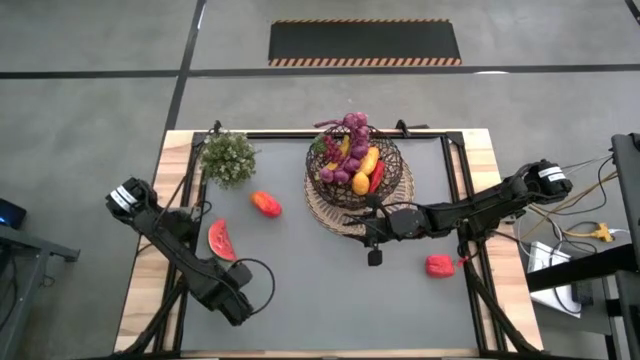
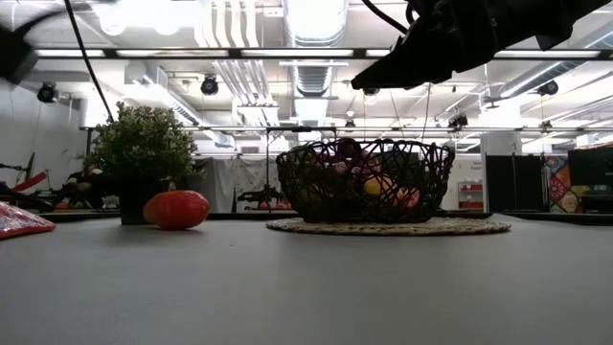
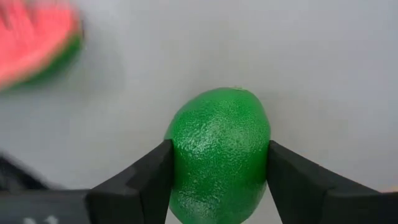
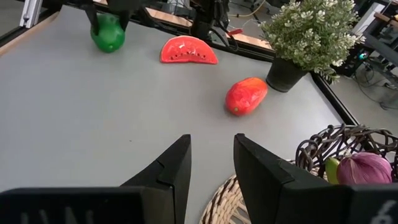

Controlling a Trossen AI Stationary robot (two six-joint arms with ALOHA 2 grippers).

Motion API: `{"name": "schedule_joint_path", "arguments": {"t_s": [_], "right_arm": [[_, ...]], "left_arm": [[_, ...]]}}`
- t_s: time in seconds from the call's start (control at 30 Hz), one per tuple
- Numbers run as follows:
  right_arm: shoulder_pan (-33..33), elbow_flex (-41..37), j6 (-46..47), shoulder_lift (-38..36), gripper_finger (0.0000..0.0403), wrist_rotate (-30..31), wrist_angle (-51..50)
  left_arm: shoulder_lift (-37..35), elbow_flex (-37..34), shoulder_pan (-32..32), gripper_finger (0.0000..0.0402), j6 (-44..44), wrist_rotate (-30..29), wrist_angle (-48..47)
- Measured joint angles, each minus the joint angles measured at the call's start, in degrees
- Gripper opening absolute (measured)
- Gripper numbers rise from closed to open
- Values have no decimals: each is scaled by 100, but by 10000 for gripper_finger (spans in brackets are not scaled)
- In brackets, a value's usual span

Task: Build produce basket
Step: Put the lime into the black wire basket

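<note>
A pebbly-skinned, oval green lime point(image 3: 219, 152) is clamped between the left gripper's point(image 3: 219, 180) dark fingers point(image 3: 146, 180) above the smooth grey table point(image 1: 330, 290), near a glossy red watermelon slice point(image 1: 221, 241). The right gripper point(image 4: 211, 165), fingers slightly parted and empty, is held beside the dark wire-mesh basket point(image 1: 357, 165) of produce on its woven round mat point(image 2: 388, 227).

Glossy pebbled lime point(image 3: 219, 152), matt tabletop point(image 3: 249, 43)

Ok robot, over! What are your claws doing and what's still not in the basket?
Left gripper shut on lime. Right gripper open, empty, beside basket. Watermelon slice, mango, red pepper still on table. Nothing blocking.
</note>
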Motion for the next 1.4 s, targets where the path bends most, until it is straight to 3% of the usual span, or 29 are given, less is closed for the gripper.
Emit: {"name": "schedule_joint_path", "arguments": {"t_s": [0.07, 0.17, 0.3, 0.47, 0.67, 0.9, 1.13, 1.4], "right_arm": [[0, 0, 0, 0, 109, 0, 3], [-2, 0, -6, 2, 109, -220, 32], [0, 0, -20, 4, 109, -607, 264], [-2, 3, 302, 207, 114, -1000, 991], [0, 265, 549, 783, 166, -1073, 1432], [9, 858, 479, 1107, 265, -1050, 1513], [-12, 1149, 254, 1087, 326, -999, 1203], [-81, 1169, 155, 1099, 308, -699, 1207]], "left_arm": [[-148, 150, 12, 202, 175, -732, 40], [-413, 276, 16, 202, 652, -2380, 297], [-850, 168, 64, 202, 1957, -4427, 1359], [-1182, -244, 314, 202, 4135, -5397, 3256], [-1305, -1071, 684, 202, 6327, -5455, 5991], [-1323, -1864, 1085, 202, 7498, -5454, 8308], [-1312, -2029, 1441, 202, 7617, -5446, 8829], [-1310, -2032, 1676, 202, 7755, -4968, 9319]]}}
